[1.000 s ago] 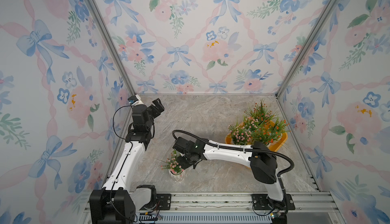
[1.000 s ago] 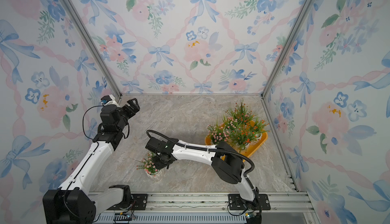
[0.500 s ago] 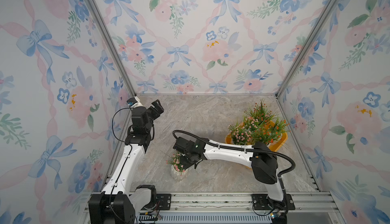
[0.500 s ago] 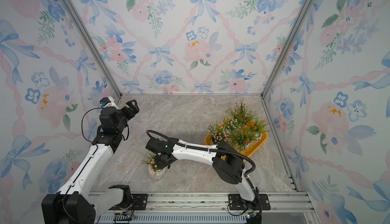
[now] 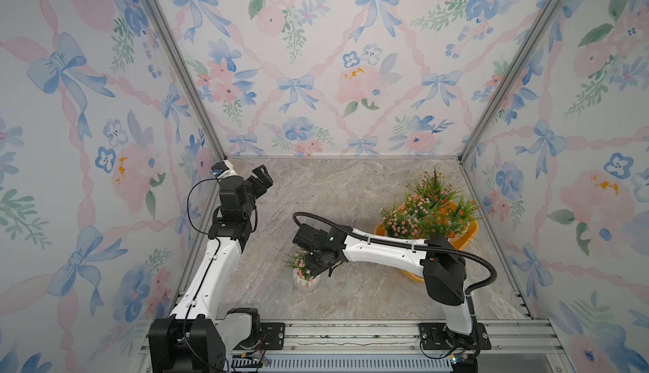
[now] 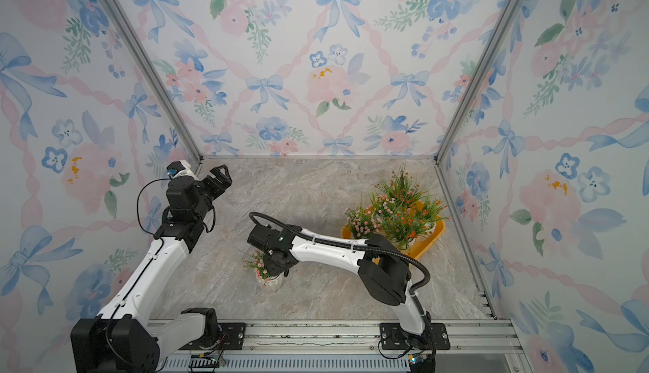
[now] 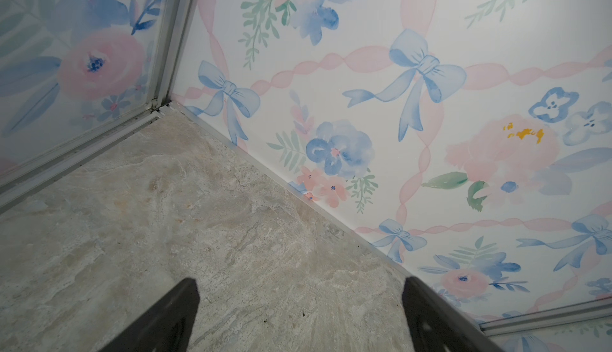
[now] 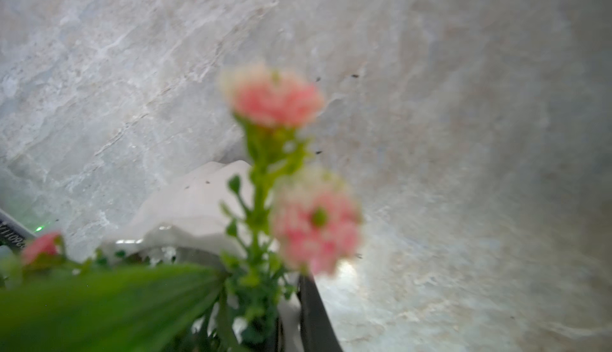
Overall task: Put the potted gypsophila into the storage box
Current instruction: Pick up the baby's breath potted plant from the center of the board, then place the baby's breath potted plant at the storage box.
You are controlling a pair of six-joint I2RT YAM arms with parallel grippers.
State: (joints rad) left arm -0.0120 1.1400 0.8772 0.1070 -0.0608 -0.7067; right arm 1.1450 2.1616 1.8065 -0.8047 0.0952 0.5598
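One potted gypsophila (image 5: 305, 280) (image 6: 272, 281) with pink blooms is at the front middle of the marble floor, in a white ribbed pot. My right gripper (image 5: 317, 265) (image 6: 278, 266) is shut on the pot's rim from above. The right wrist view shows blurred pink blooms (image 8: 275, 98), the white pot (image 8: 192, 208) and a dark finger (image 8: 314, 314) against the rim. Whether the pot is clear of the floor I cannot tell. The yellow-orange storage box (image 5: 470, 229) (image 6: 437, 231) lies at the right with several potted gypsophila in it. My left gripper (image 5: 262, 178) (image 6: 220, 176) (image 7: 299, 317) hangs open and empty near the back left corner.
Floral walls close in the back and both sides, with metal corner posts (image 5: 175, 66). A metal rail (image 5: 351, 332) runs along the front edge. Bare marble floor (image 5: 333, 185) lies between the held pot and the storage box.
My right gripper has closed on the pot's rim, and the plant has shifted slightly to the right. The left arm has hardly moved.
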